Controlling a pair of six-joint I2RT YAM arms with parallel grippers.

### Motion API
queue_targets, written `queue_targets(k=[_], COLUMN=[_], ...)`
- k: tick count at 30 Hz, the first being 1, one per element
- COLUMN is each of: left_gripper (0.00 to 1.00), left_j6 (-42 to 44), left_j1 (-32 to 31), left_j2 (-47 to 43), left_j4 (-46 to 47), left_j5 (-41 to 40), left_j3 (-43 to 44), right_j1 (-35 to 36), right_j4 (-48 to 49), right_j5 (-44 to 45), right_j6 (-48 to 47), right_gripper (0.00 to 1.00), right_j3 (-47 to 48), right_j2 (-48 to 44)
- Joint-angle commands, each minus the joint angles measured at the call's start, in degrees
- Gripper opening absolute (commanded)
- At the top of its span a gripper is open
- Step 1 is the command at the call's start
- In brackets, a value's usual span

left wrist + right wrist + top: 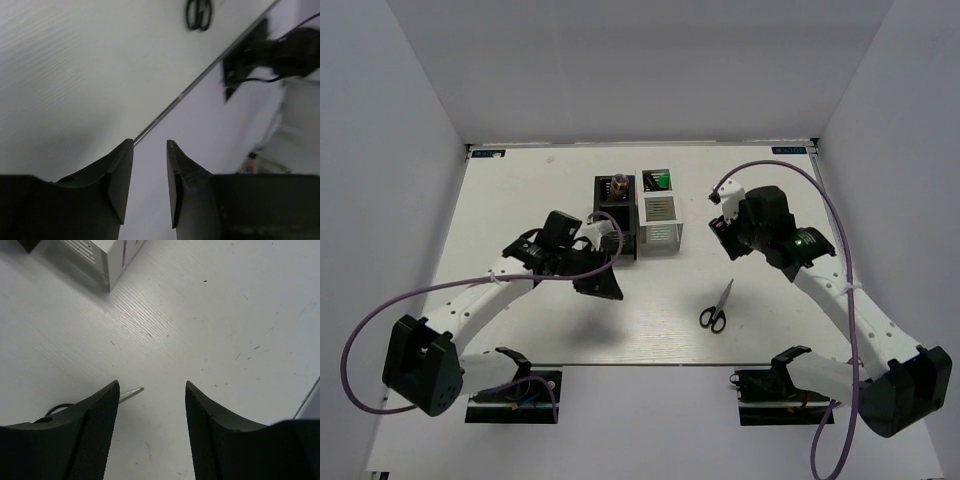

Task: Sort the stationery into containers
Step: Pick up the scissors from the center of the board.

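Lying loose, scissors (716, 308), corner stickers (486, 153) seemingly printed, unreadable

Left hand (150, 141) ajar — right hand (152, 383) spread wider.

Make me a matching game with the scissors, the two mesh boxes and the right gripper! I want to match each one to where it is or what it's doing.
1 scissors
2 black mesh box
3 white mesh box
4 right gripper

A something green inside
B open, holding nothing
C lying flat on the table
D left box of the two

Pairs: 1-C, 2-D, 3-A, 4-B
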Motion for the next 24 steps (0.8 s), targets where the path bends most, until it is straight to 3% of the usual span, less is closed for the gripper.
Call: queue_targets(k=[1,3,4,5,6,7,8,10,11,12,13,14,15,16,17,18,19,20,21,22,23,24], left_gripper=[0.44,0.52,0.56,0.56,0.61,0.69,0.71,0.71,0.72,0.74,0.74,0.72,0.45,0.27,0.16,0.10,0.05,0.05,0.05,0.10,0.13,0.16], left_j6=[-7.44,-21.43,-41.06,-47.52,-53.68,-61.22,-61.99,-56.76,-42.11,-37.18,-27.03,-25.19,-23.52,-20.63,-19.65,-18.51,-14.93,-13.06,-11.13,-6.33,-5.32,-3.48], left_j1=[4.54,10.59,13.92,17.61,19.56,21.15,23.78,23.19,18.75,16.79,12.33,10.03,6.44,3.01,1.23,-4.88,-7.46,-10.10,-15.43,-20.18,-22.23,-26.26], left_j2=[-1.07,-4.40,-9.72,-11.43,-12.75,-14.94,-16.61,-19.68,-21.79,-23.03,-22.96,-22.35,-20.43,-19.02,-13.61,-11.47,-9.18,-1.42,1.53,8.09,11.37,17.24], left_j4=[6.32,27.40,54.07,54.34,69.65,73.90,65.93,53.35,31.53,25.05,19.76,12.58,11.11,9.97,8.48,7.94,4.89,3.55,1.97,-5.53,-7.86,-9.80], left_j5=[14.37,26.63,30.26,30.30,28.90,28.02,27.58,24.78,22.50,15.34,6.65,3.17,-5.04,-6.95,-9.75,-11.00,-16.58,-18.81,-21.18,-28.69,-30.51,-32.26], left_j3=[1.17,-4.96,-11.18,-14.38,-20.59,-21.08,-20.31,-11.80,-9.08,-4.09,0.31,2.01,2.55,3.25,3.78,4.39,7.97,9.92,12.20,21.44,24.76,27.49], right_j1=[-0.35,-0.79,-1.05,-1.23,-1.40,-1.67,-1.58,-1.93,-1.93,-1.84,-1.93,-2.19,-2.28,-2.28,-2.63,-2.90,-2.99,-3.94,-4.21,-4.83,-5.70,-6.15], right_j4=[1.75,2.62,3.15,3.07,2.89,2.54,2.28,1.93,2.01,1.93,1.93,2.01,2.10,1.93,1.84,1.49,1.23,1.22,1.14,1.13,1.13,0.70], right_j5=[2.75,2.40,1.18,1.17,0.65,-0.23,-0.67,-1.03,-0.86,-0.33,0.28,1.07,4.04,5.37,6.69,9.23,11.43,13.02,13.90,16.87,17.51,18.12], right_j6=[9.08,9.61,9.87,9.88,10.23,10.40,10.49,11.02,11.02,11.11,11.02,10.93,9.89,9.53,8.74,8.30,6.99,5.76,5.14,4.00,3.90,3.64], right_gripper=[0.58,0.61,0.63,0.64,0.66,0.66,0.67,0.67,0.69,0.69,0.69,0.69,0.59,0.40,0.20,0.04,0.03,0.03,0.31,0.58,0.74,0.79], right_j3=[-1.72,-2.68,-4.34,-4.71,-5.06,-4.89,-4.71,-4.36,-4.18,-3.92,-3.66,-3.57,-3.31,-2.35,-1.90,-1.46,-0.33,0.55,1.61,2.05,3.02,4.07], right_j2=[-0.06,-0.59,-1.38,-1.47,-1.73,-1.65,-1.65,-1.30,-1.47,-1.38,-1.47,-1.56,-1.47,-1.56,-1.47,-1.47,-1.47,-1.30,-1.12,-0.86,-0.60,-0.33])
